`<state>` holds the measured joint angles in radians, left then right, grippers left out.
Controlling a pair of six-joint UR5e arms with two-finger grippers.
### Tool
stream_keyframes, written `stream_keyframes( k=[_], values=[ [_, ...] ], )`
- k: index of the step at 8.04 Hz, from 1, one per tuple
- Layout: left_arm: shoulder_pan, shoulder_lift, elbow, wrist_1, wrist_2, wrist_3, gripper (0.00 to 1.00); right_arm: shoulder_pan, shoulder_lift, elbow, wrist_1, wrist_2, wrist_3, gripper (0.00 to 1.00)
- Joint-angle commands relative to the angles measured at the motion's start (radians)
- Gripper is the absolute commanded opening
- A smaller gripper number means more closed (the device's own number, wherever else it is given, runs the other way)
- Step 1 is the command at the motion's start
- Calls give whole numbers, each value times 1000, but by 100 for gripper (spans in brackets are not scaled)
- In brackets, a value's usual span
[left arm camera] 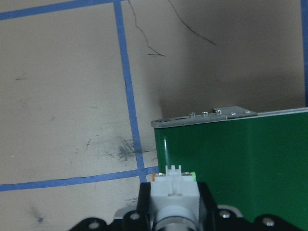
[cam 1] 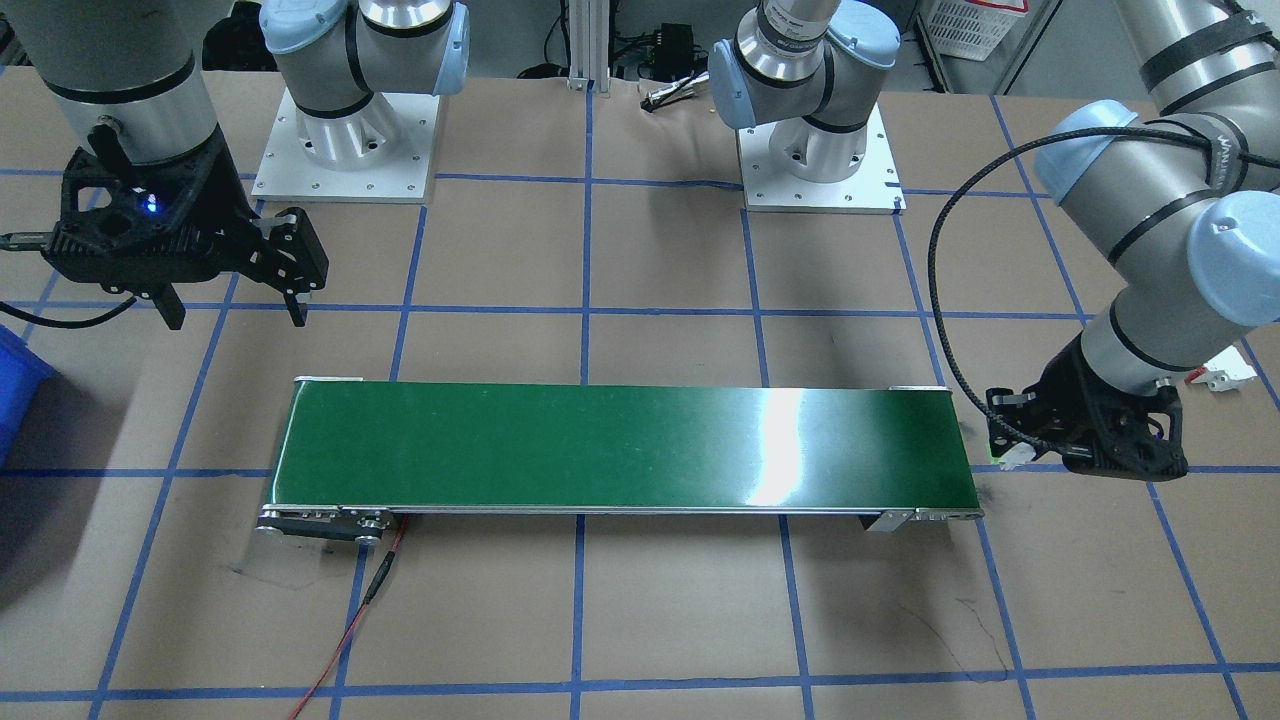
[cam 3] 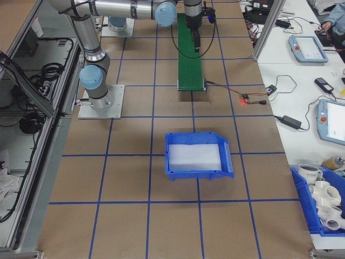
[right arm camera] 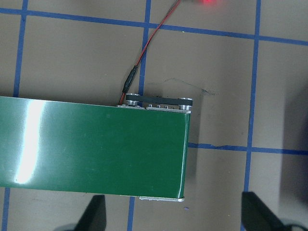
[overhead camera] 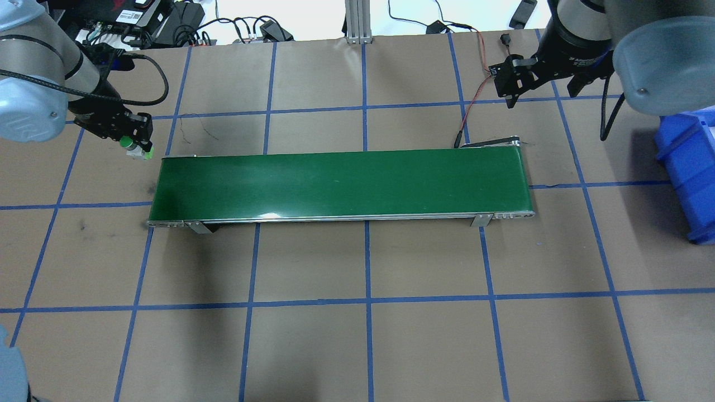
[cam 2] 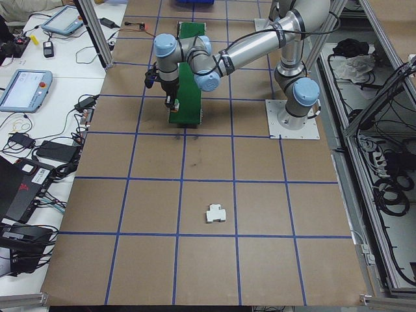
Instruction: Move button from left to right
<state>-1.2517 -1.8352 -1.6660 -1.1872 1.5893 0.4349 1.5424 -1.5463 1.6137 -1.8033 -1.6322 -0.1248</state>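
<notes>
L gripper (overhead camera: 136, 146) is pinching the button (overhead camera: 133, 146), fingers pressed against its sides; green cap and white body show between them in overhead view. In L wrist view the button (left arm camera: 173, 190) sits clamped at frame bottom, its white body w/ pale-green corner pointing toward the near end of the conveyor belt (left arm camera: 231, 163). Held button is off the belt, just beside the belt's end on the robot's L, above brown table paper (overhead camera: 357, 335) marked w/ blue tape grid. In front-facing view the L gripper (cam 1: 1010, 455) hangs low just past that belt end (cam 1: 620, 445), a white bit of the button (cam 1: 1015, 458) visible at its tip. R gripper (overhead camera: 544, 89) is spread, 2 fingers apart, nothing between them; it hovers high above the belt's other end. Front-facing view confirms: R gripper (cam 1: 235, 300) w/ fingers apart, well apart from belt. R wrist view looks straight down on belt end (right arm camera: 91, 149), both fingertips (right arm camera: 94, 216) at frame bottom wide apart. Red-black cable (overhead camera: 472, 106) runs from belt's far corner. Blue bin (cam 3: 198, 155) stands on table on robot's R, well apart from belt. White block (cam 2: 216, 213) lies alone on table on robot's L.
</notes>
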Motion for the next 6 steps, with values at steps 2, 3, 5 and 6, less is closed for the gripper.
stream_keyframes(
  k=[2, 3, 5, 6],
  values=[
    [-20, -29, -21, -26, 0, -48, 0, -2, 0, 0, 4, -2, 1, 100],
    [-20, -39, -38, -23, -3, -62, 0, -2, 0, 0, 4, -2, 1, 100],
    [-20, -47, -52, -20, -6, -71, 0, -2, 0, 0, 4, -2, -1, 100],
    [-20, -64, -52, -23, -9, -140, 0, -2, 0, 0, 4, 0, 1, 100]
  ],
)
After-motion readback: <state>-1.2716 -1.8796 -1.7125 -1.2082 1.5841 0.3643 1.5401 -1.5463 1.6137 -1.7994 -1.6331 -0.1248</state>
